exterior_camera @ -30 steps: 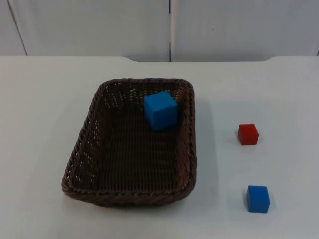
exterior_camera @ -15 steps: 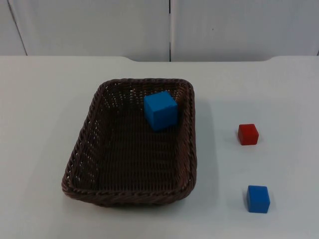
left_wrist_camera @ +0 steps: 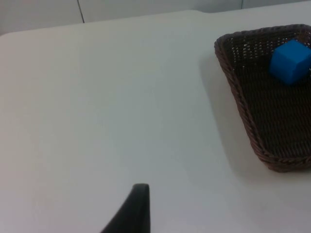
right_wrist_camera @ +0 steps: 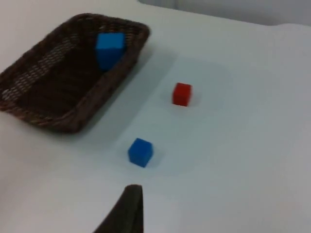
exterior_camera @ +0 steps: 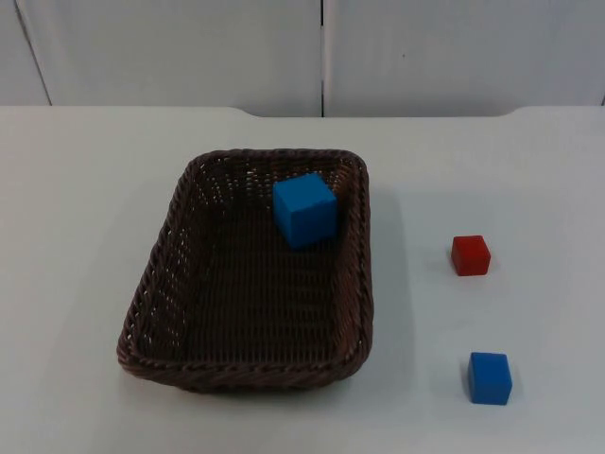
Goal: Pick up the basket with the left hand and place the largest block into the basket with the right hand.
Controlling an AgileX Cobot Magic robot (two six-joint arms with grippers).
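A dark brown wicker basket (exterior_camera: 151, 284) rests on the white table, slightly left of centre. The largest blue block (exterior_camera: 305, 209) lies inside it, tilted against the far right corner. The left wrist view has the basket (left_wrist_camera: 243, 111) and the block (left_wrist_camera: 290, 61) well off from my left gripper (left_wrist_camera: 138, 206), which hangs over bare table. From the right wrist, my right gripper (right_wrist_camera: 129, 208) waits back from the basket (right_wrist_camera: 53, 121) and the big block (right_wrist_camera: 110, 48). Neither gripper touches anything.
Right of the basket a small red block (exterior_camera: 470, 254) and a small blue block (exterior_camera: 490, 377) sit on the table; they appear as the red block (right_wrist_camera: 182, 93) and the blue block (right_wrist_camera: 140, 152) ahead of the right gripper. The grey partition wall (exterior_camera: 321, 52) closes the far edge.
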